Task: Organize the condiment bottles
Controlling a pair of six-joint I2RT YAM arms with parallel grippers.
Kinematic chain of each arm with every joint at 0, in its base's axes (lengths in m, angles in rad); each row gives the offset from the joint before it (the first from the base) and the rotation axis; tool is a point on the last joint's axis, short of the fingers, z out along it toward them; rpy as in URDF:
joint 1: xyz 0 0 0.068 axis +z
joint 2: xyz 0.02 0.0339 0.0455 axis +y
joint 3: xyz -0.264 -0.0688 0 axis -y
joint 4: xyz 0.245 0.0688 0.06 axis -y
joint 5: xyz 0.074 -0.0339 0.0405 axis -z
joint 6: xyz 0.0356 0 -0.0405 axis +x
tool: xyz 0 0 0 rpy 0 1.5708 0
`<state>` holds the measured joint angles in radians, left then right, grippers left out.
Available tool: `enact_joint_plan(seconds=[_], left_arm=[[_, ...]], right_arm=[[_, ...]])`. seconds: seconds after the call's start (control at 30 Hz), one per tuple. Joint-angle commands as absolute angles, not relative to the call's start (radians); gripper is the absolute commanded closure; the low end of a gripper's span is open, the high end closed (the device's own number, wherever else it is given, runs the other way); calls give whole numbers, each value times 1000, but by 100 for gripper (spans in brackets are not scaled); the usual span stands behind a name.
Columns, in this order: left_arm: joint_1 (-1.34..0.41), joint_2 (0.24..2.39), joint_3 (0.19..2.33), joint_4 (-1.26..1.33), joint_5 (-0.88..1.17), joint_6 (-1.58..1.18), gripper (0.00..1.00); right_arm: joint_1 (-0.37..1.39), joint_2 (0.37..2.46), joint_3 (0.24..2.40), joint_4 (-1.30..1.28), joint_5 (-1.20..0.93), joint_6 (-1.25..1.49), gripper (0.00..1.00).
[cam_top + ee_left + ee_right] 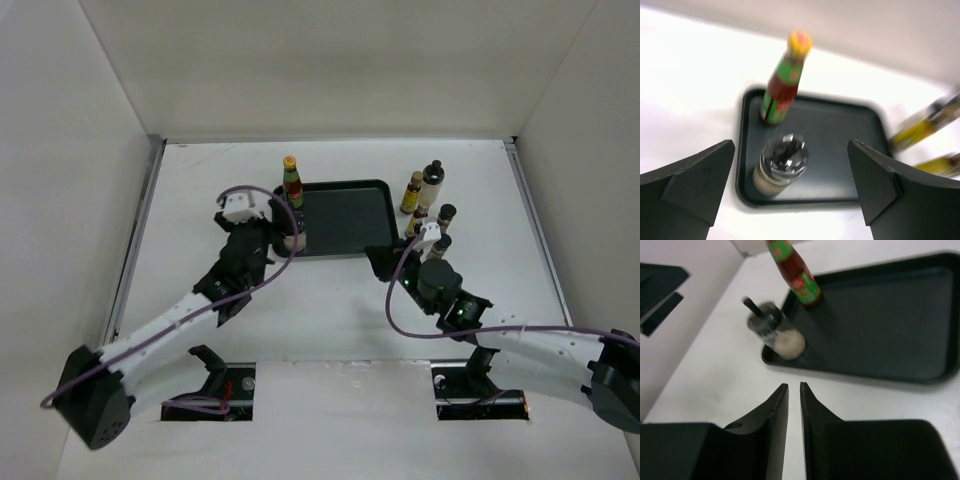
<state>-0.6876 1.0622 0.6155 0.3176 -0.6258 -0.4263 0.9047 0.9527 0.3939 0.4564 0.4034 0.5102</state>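
- Your left claw (pixel 791 147) has its fingers spread wide and holds nothing. A white black-capped jar (pixel 782 162) shows in the gap ahead of them, touching neither finger.
- That jar (pixel 294 238) stands inside the black tray (pixel 350 215), in its near left corner. It is upright.
- The red bottle (pixel 292 183), with green neck and yellow cap, stands upright in the tray's far left corner, just behind the jar.
- Your right claw (pixel 794 386) has its fingers almost together, with only a thin slit between them and nothing in it. It hangs over bare tabletop (pixel 200 180) near the tray's near edge, facing the jar.
- The other bottles stand on the tabletop just right of the tray. A second white jar (pixel 431 184) and an amber bottle (pixel 412 192) stand side by side at the far end.
- Nearer the right arm are another amber bottle (pixel 415 223) and two dark-capped bottles (pixel 446 215) (pixel 440 243). The arm is close against the nearest, and you cannot tell whether they touch.
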Motion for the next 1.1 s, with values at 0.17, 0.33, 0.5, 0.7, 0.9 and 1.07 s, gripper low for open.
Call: enact_joint_plan(seconds=[0.17,0.33,0.5,0.7,0.9,1.07], left_arm=[[-654,577,289,463,-883,-492,0],[-636,492,128,445,-930,-567,0],[-610,575,115,460,-887,-627,0],[-605,614,100,497,-842,-650,0],[-605,646,83,535,-831,-664,0],[-605,666,84,558,-821,-666,0]], right_arm=[[828,1031,731,253,425,417,82],[661,1115,894,62,524,354,76],[501,1213,1008,-12,563,276,49],[371,1406,1164,-103,427,249,23],[328,1558,1249,-115,336,245,23],[309,1627,1293,-89,331,232,34]])
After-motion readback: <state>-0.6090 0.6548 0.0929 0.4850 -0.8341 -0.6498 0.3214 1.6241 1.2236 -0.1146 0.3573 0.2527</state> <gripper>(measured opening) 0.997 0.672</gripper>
